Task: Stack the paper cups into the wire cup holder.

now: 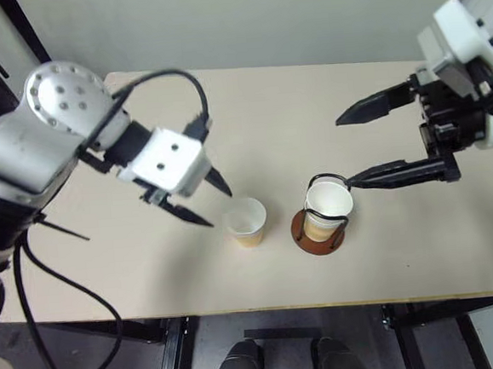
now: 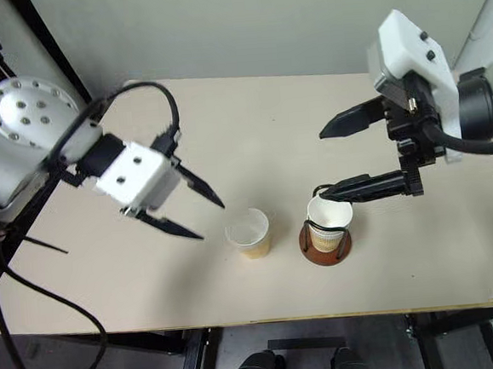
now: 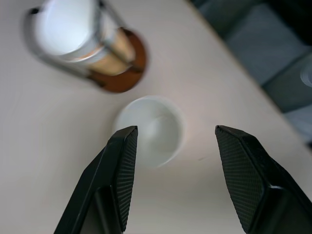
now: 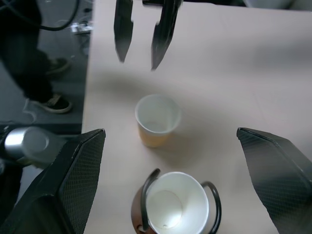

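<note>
One paper cup [image 1: 247, 221] stands upright and alone on the beige table [image 1: 151, 269], tan outside and white inside. To its right, the wire cup holder [image 1: 299, 229] on its brown disc base has another paper cup [image 1: 327, 200] seated inside its black loops. My left gripper [image 1: 218, 208] hangs open just left of the loose cup, fingers apart and holding nothing. In the left wrist view that cup [image 3: 148, 129] lies beyond the fingers [image 3: 122, 161]. Up and to the right of the holder, my right gripper [image 1: 344, 151] is wide open, its lower finger [image 1: 399, 173] reaching over the holder's rim.
The table's front edge [image 1: 265, 309] runs close below the cup and holder. A grey wall stands behind the table. A person's legs and shoes [image 4: 48, 102] are on the floor beyond the table's side edge in the right wrist view.
</note>
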